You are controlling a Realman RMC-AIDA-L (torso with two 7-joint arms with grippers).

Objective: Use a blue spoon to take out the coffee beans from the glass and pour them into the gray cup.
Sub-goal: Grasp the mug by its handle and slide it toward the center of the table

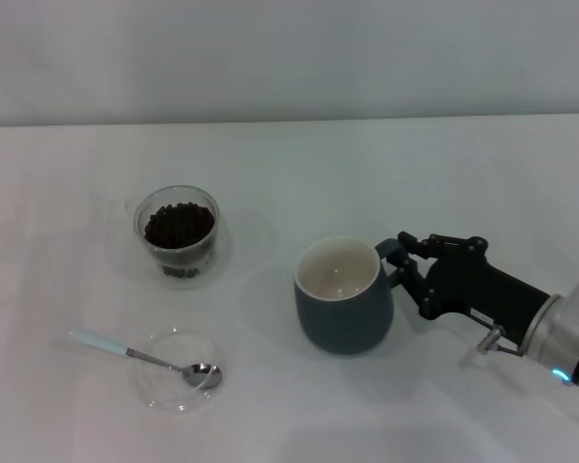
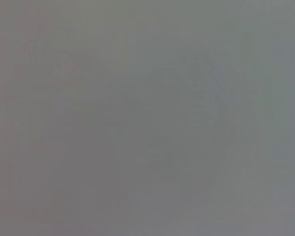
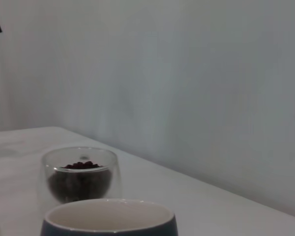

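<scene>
The gray cup [image 1: 343,311] stands upright in the middle of the white table, its cream inside bare. My right gripper [image 1: 398,264] reaches in from the right and is shut on the cup at its handle side; the handle itself is visible between the fingers. To the far left of the cup stands the glass [image 1: 179,234], holding a heap of dark coffee beans [image 1: 179,225]. The blue spoon [image 1: 143,357] lies near the front left, its metal bowl resting in a shallow clear dish. The right wrist view shows the cup's rim [image 3: 108,209] close up, with the glass [image 3: 78,179] behind it. My left gripper is out of view.
A shallow clear glass dish [image 1: 169,391] sits at the front left under the spoon's bowl. A pale wall runs along the table's far edge [image 1: 289,121]. The left wrist view is a flat grey field.
</scene>
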